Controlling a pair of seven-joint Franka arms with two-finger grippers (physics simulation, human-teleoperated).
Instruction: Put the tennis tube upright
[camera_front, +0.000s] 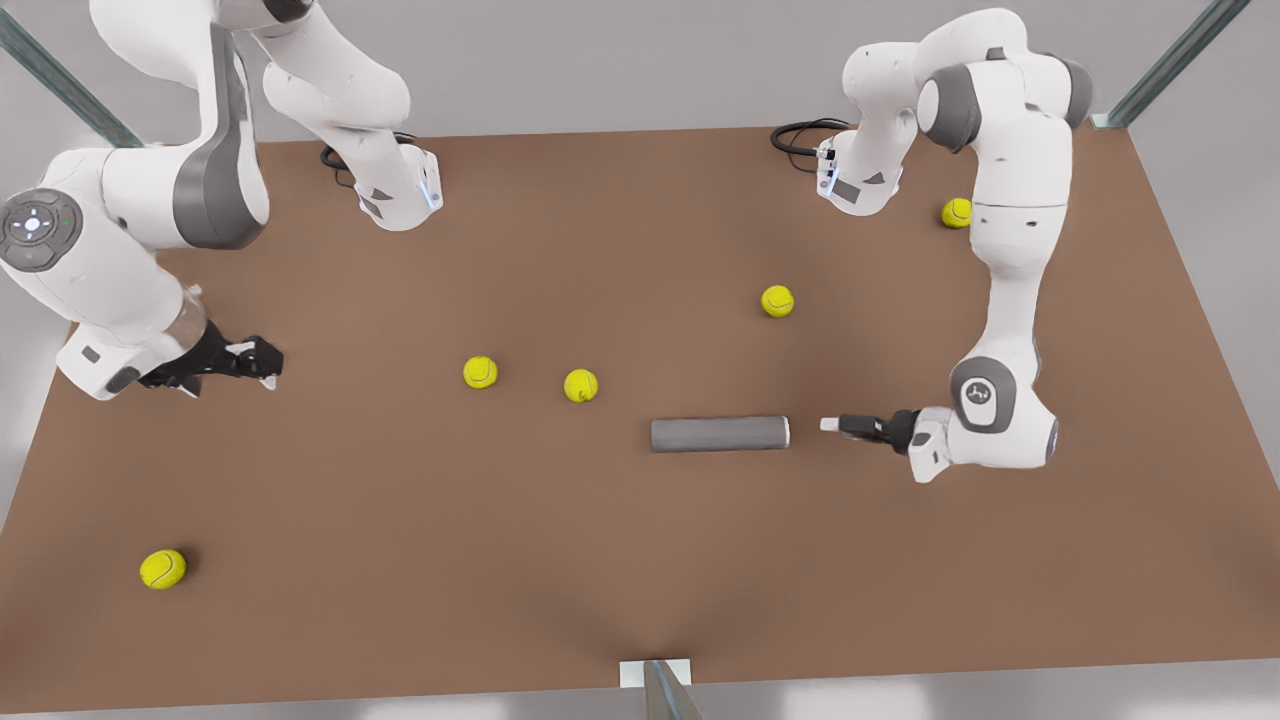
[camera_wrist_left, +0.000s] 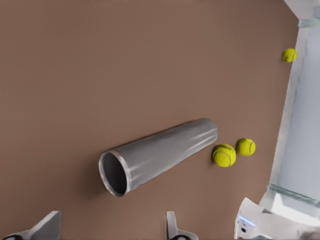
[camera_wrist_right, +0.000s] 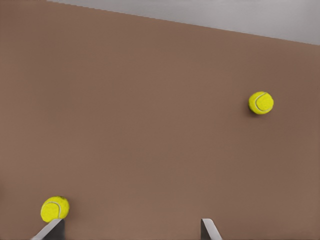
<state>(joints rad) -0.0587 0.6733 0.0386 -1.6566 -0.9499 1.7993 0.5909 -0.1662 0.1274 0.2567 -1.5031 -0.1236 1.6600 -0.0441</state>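
Tennis tube (camera_front: 719, 434) lying flat on the table (camera_front: 400, 560).
My left gripper (camera_front: 835, 425), fingers spread and empty, faces its open rim; my right gripper (camera_front: 262, 362), also spread and empty, waits well apart.

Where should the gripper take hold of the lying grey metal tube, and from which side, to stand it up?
Probably at the open, light-rimmed end of the dull-grey metallic tube, lying flat. The open left gripper faces it already; the right gripper waits apart, open.
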